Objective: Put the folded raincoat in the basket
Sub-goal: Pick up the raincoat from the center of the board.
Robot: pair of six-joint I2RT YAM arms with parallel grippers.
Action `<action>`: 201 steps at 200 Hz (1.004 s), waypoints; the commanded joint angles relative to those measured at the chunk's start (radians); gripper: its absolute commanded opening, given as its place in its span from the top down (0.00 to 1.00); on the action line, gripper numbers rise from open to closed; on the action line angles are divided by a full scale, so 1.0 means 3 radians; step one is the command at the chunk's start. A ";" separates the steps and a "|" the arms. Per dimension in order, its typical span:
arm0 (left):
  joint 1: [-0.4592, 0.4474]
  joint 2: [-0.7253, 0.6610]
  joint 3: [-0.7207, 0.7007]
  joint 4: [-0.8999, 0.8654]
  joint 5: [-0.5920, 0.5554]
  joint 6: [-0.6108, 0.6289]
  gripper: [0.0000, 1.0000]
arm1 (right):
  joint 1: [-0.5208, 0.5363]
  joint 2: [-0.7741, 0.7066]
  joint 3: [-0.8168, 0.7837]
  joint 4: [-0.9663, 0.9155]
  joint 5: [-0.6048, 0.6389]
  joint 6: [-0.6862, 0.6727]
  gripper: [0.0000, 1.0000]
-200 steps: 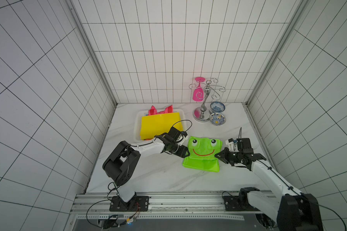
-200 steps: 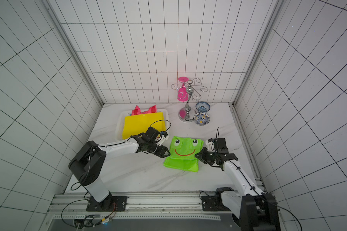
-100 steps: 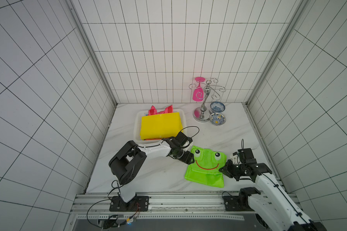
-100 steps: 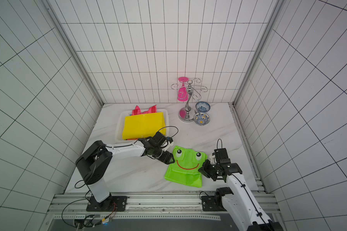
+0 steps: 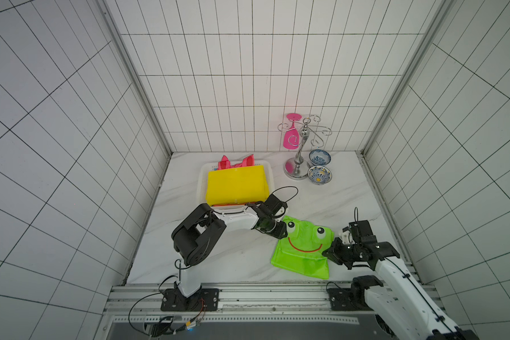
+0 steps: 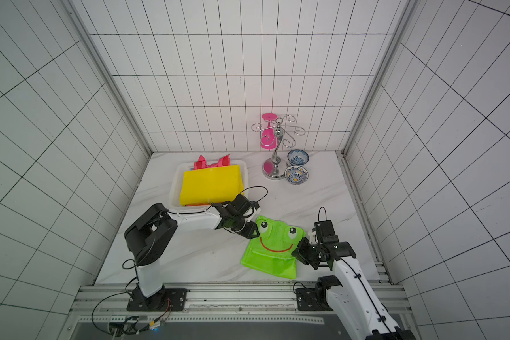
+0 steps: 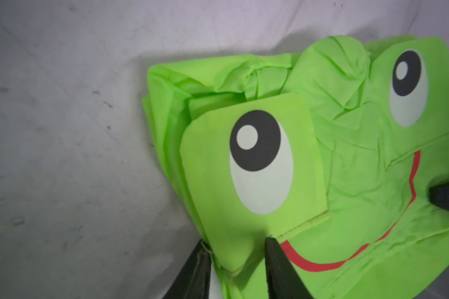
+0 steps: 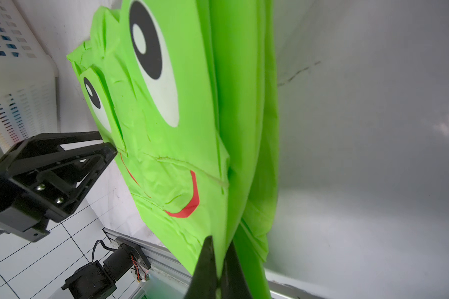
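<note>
Not in yet. The green frog raincoat [image 5: 304,250] lies flat on the tabletop [image 5: 233,259], near-right of the basket [image 5: 202,185], outside it and not touching. The basket already holds a yellow folded raincoat [image 5: 236,187] over a pink garment [image 5: 236,163]. The right gripper [image 5: 326,253] is clenched on the coat's right edge. The left gripper [image 5: 281,233] straddles its left edge, can't tell if pinched. Left to do: lift, carry, drop. Versus a second ago: coat dragged nearer, left jaws narrowed.
</note>
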 commanded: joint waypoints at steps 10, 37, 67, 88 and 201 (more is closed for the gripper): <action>-0.0043 0.0123 -0.0017 -0.0114 0.0012 0.0049 0.89 | 0.0037 -0.0020 -0.0058 0.0015 0.0002 0.0016 1.00; -0.0043 -0.0025 -0.0060 -0.0076 0.0035 0.0169 1.00 | 0.0034 -0.0028 -0.0042 0.0041 -0.0043 -0.0009 1.00; -0.0039 -0.0338 -0.0158 0.0062 -0.0025 0.0270 1.00 | 0.0035 -0.0159 -0.0065 0.0248 -0.0140 -0.0077 1.00; -0.0038 -0.0554 -0.0133 0.0021 0.0006 0.0390 1.00 | 0.0034 -0.0285 -0.0068 0.0345 -0.0218 -0.0098 1.00; 0.0491 -0.1476 0.0224 -0.0733 0.0257 0.0651 1.00 | 0.0106 -0.0211 0.0705 0.0702 -0.0436 -0.0303 1.00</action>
